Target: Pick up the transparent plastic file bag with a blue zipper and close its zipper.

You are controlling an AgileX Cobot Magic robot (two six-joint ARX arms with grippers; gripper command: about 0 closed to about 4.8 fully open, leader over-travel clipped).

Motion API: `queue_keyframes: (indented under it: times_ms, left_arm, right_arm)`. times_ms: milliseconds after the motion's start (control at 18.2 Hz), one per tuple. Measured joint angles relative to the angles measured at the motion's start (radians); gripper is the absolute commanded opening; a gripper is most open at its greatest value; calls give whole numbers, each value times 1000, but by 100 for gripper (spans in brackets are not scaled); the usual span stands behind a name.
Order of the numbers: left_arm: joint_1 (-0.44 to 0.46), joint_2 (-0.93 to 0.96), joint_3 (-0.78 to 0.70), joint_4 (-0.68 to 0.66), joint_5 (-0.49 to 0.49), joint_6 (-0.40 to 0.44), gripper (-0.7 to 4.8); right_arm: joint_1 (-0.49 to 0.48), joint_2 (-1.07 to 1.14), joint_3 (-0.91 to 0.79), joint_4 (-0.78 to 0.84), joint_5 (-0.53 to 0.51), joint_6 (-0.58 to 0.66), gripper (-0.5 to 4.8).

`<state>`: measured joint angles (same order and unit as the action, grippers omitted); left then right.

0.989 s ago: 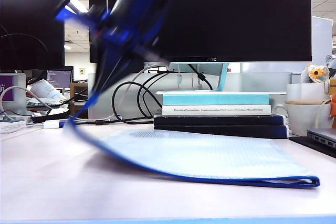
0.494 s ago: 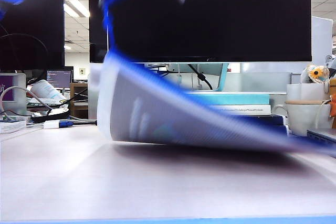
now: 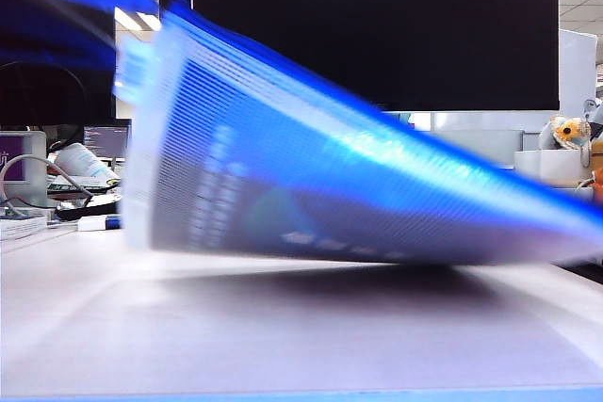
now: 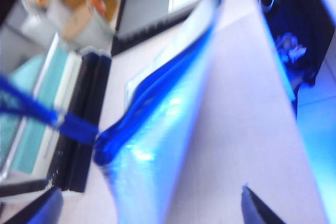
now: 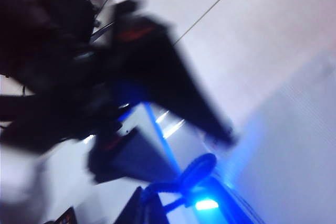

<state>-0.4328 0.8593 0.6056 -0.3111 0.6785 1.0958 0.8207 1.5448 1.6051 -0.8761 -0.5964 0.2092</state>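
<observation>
**File bag raised on a slant above the table**

Where the exterior view is consulted, the file bag (image 3: 311, 185) is recorded as lifted at its left end and sloping down to the right, its long axis running left to right across the white table (image 3: 283, 336). The low right end is seen close to the tabletop; contact cannot be confirmed through the blur. A black monitor (image 3: 377, 25) is noted behind it.

Only in the left wrist view is the zipper (image 4: 157, 87) seen clearly, a royal-blue strip along the bag's upper edge, with stacked books (image 4: 68, 124) beside the bag. The left gripper (image 4: 152, 211) is shown with its two finger tips spread wide apart at the frame's edge, nothing between them, near the bag's corner.

In the right wrist view is the looped pull tab (image 5: 197, 169) shown. The right gripper (image 5: 218, 129) is pressed shut; its dark fingers lie over the bag's blue pull tab, apparently pinching it, though blur prevents certainty.
</observation>
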Motion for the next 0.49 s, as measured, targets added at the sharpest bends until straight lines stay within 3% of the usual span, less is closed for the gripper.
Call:
queue_keyframes:
  times_ms: [55, 275, 330, 494]
  left_arm:
    - [0, 21, 0, 28, -6, -19, 339]
    - [0, 47, 0, 168, -2, -100, 330]
    - [1, 47, 0, 195, 36, -103, 283]
    - [1, 83, 0, 208, 106, -167, 268]
  right_arm:
    - [0, -7, 0, -10, -1, 0, -6]
    - [0, -28, 0, -52, -2, -1, -6]
    - [0, -35, 0, -57, -2, -1, -6]
    - [1, -38, 0, -56, -7, -1, -6]
